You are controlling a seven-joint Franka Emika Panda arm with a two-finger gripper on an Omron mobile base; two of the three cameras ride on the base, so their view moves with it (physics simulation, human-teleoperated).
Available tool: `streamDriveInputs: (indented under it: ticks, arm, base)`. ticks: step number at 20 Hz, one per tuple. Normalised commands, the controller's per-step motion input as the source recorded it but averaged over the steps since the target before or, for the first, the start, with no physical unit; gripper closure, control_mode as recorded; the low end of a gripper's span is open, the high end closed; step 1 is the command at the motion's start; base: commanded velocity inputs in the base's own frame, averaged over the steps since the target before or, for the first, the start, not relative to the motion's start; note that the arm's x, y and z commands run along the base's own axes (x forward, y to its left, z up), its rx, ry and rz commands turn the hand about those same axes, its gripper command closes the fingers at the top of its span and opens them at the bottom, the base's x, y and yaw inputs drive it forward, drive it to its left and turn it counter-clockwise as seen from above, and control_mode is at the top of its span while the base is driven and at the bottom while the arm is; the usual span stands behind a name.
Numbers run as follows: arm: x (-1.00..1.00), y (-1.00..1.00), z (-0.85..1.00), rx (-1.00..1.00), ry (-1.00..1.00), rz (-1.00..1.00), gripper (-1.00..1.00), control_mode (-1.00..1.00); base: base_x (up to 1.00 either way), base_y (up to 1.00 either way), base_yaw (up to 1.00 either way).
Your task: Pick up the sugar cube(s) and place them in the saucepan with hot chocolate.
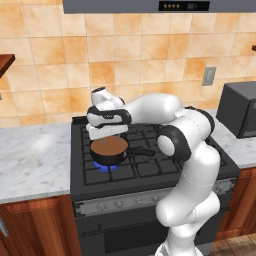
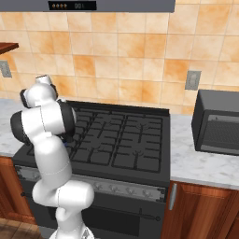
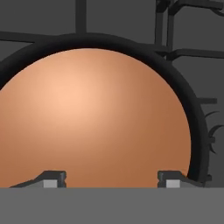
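Note:
The saucepan with hot chocolate (image 1: 109, 150) sits on the front left burner of the stove, its black handle (image 1: 144, 152) pointing right. In the hand view its smooth brown surface (image 3: 94, 113) lies inside the dark rim (image 3: 192, 109). My gripper (image 1: 107, 134) hangs straight above the pan, close to the liquid. The gripper (image 3: 112, 178) is open, its fingertips (image 3: 54, 178) spread wide with nothing between them. The sugar cube is out of view.
The black stove (image 1: 150, 167) (image 2: 121, 135) stands between marble counters (image 1: 30, 155). A blue flame (image 1: 106, 168) burns under the pan. A dark microwave (image 1: 241, 114) (image 2: 217, 123) sits on the right counter. A range hood (image 1: 150, 5) hangs overhead.

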Motion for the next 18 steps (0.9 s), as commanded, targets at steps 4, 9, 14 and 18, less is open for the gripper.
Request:
streamDriveInputs:
  ticks: [4, 9, 14, 18]
  arm:
    - [0.00, 0.00, 0.00, 0.00, -0.02, 0.00, -1.00, -1.00]
    - [-0.21, -0.02, 0.35, 0.01, 0.00, 0.00, -1.00, -1.00]
    - [-0.76, -0.37, 0.64, 0.13, -0.04, 0.00, -1.00, -1.00]
    - [-0.86, -0.89, 0.44, 0.11, -0.08, 0.00, -1.00, -1.00]
  base:
    - [0.00, 0.00, 0.00]
    - [0.00, 0.00, 0.00]
    - [0.00, 0.00, 0.00]
    - [0.00, 0.00, 0.00]
